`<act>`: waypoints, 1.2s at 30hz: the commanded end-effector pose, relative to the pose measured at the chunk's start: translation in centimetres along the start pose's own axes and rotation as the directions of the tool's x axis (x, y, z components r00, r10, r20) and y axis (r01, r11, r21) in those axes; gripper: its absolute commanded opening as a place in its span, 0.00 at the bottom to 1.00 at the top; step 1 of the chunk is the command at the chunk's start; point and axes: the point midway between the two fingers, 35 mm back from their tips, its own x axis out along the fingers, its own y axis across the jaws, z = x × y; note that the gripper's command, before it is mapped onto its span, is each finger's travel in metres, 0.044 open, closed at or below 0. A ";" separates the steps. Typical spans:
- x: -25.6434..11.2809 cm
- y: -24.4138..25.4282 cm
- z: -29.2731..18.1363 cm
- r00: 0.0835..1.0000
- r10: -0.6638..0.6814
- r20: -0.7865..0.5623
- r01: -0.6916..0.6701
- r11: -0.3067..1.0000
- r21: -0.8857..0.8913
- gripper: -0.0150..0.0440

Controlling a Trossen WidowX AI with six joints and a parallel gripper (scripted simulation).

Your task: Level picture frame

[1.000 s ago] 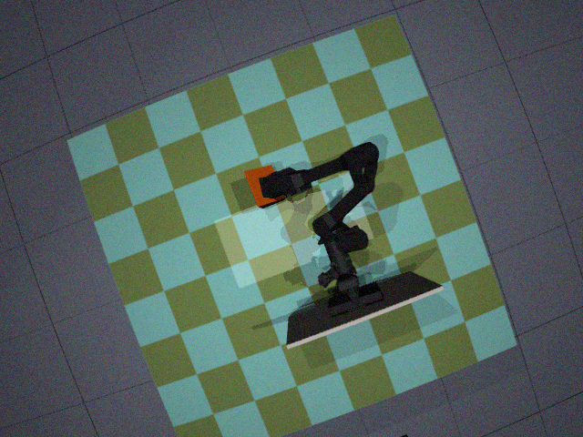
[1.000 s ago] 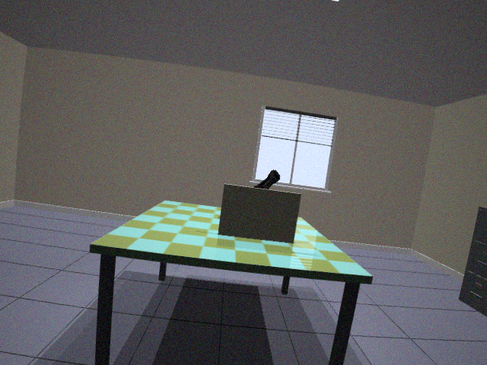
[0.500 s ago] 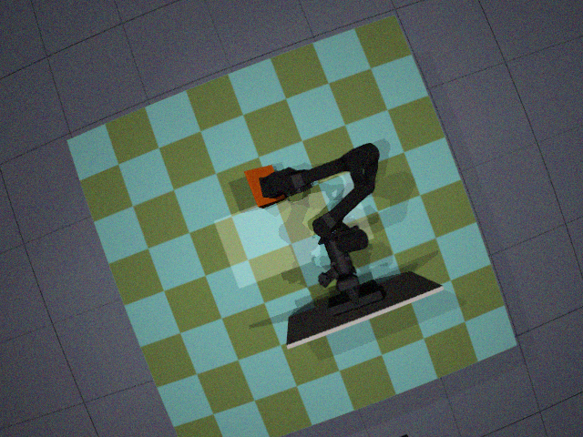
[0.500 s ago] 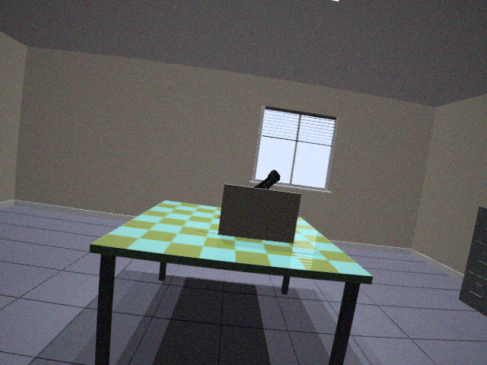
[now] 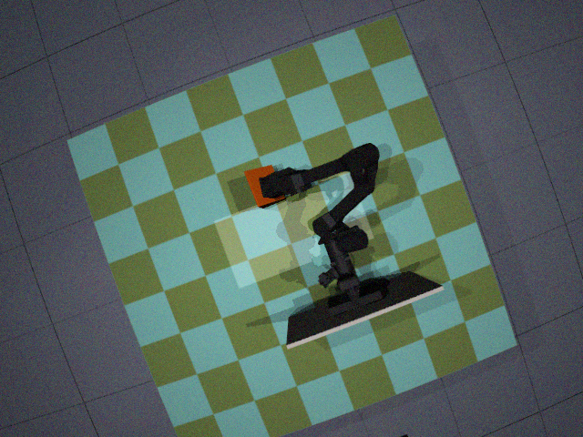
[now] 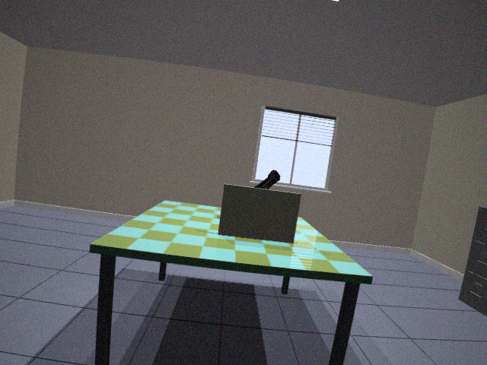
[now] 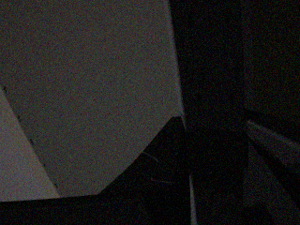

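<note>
The picture frame (image 5: 373, 298) shows from above as a dark bar along the dark face of the upright board (image 5: 306, 325) (image 6: 257, 212). The board hides the frame in the exterior view. My gripper (image 5: 350, 292) (image 7: 215, 124) reaches down to the board and is shut on the frame. In the dark wrist view, the frame (image 7: 211, 61) seems to be the black strip running between the fingers. The screw and the notched strip are hidden. These views do not show whether the frame is level.
The arm stands on an orange plate (image 5: 253, 186), and its elbow (image 5: 367, 155) bends out to the side. The board stands on the checkered table (image 5: 198, 291) (image 6: 149, 245). A window (image 6: 294, 147) and a dark cabinet (image 6: 476, 259) are far behind and to the side.
</note>
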 end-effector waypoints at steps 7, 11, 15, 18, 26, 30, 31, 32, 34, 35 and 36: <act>0.0 0.0 0.0 1.000 0.000 0.000 0.000 0.998 -0.061 0.25; 0.0 0.0 0.0 1.000 0.000 0.000 0.000 0.997 -0.082 0.25; 0.0 0.0 0.0 1.000 0.000 0.000 0.000 0.995 -0.103 0.25; 0.0 0.0 0.0 1.000 0.001 0.000 -0.001 0.996 -0.090 0.34; 0.0 0.0 0.0 1.000 0.001 0.000 -0.001 0.996 -0.090 0.69; -0.2 0.0 0.0 1.000 0.001 0.000 -0.001 0.996 -0.088 0.69; -0.7 0.0 -0.2 1.000 0.001 0.000 -0.001 0.997 -0.082 0.69; -1.5 0.1 -0.3 1.000 0.001 0.001 -0.001 0.997 -0.073 0.69; -3.6 0.1 -0.6 1.000 0.002 0.001 -0.002 0.999 -0.049 0.69; -4.6 0.0 -0.6 1.000 0.002 0.002 -0.002 0.999 -0.037 0.69; -5.6 0.0 -0.6 1.000 0.003 0.002 -0.002 1.000 -0.025 0.69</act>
